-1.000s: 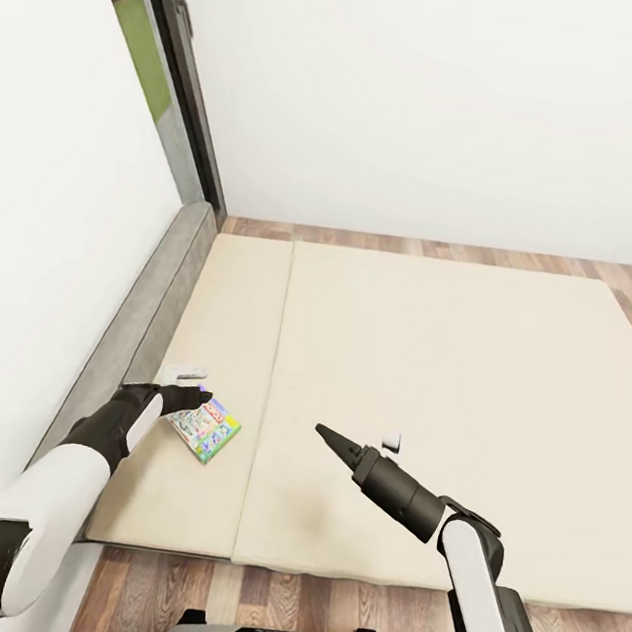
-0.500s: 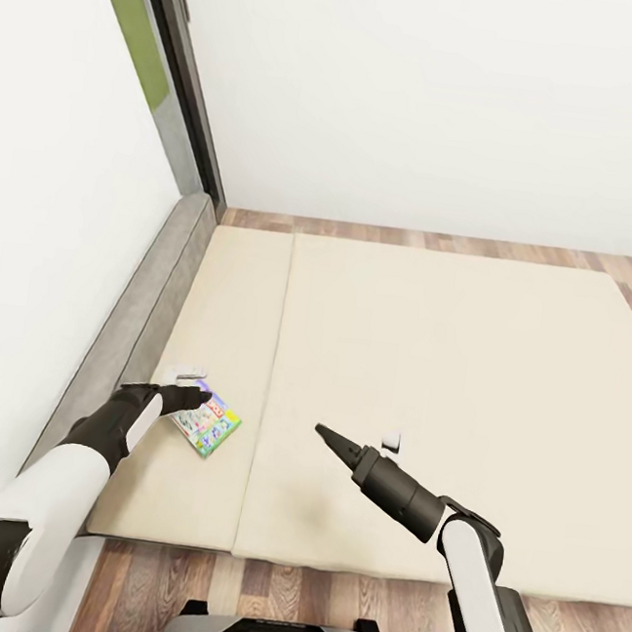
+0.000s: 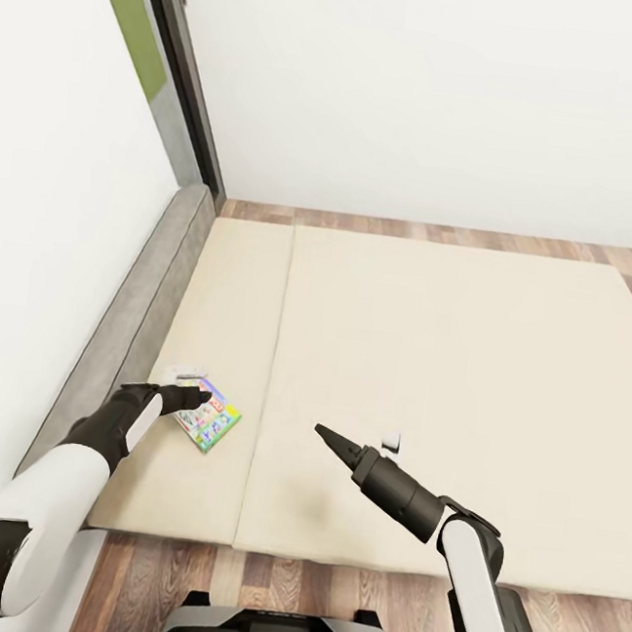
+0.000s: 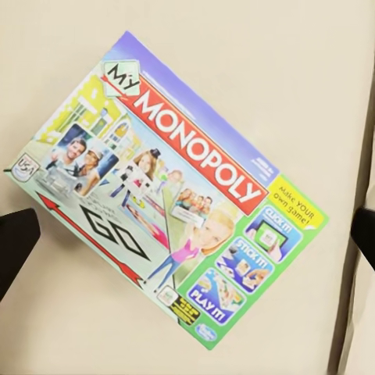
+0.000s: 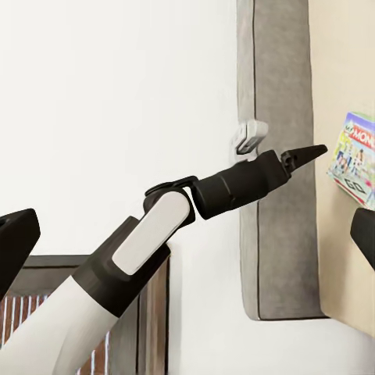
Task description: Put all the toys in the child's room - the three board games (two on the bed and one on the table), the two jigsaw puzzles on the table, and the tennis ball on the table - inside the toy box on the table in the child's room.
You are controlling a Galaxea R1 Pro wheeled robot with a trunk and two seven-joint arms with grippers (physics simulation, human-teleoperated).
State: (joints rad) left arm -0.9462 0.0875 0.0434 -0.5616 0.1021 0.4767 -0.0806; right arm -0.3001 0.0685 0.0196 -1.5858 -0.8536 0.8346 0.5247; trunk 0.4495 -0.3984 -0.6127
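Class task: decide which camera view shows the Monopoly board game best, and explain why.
The left wrist view: the board game lies flat, title readable. The head view shows it small beside the left gripper. The right wrist view catches only about half of it.

A board game [image 4: 168, 211] is lying on the bed [image 4: 312, 70], its lid showing "MY MONOPOLY" on a red banner. "GO" with a red arrow is sitting toward its seven o'clock corner; "Make YOUR own game!", "CLICK IT!", "STICK IT!" and "PLAY IT!" are running down toward five o'clock.
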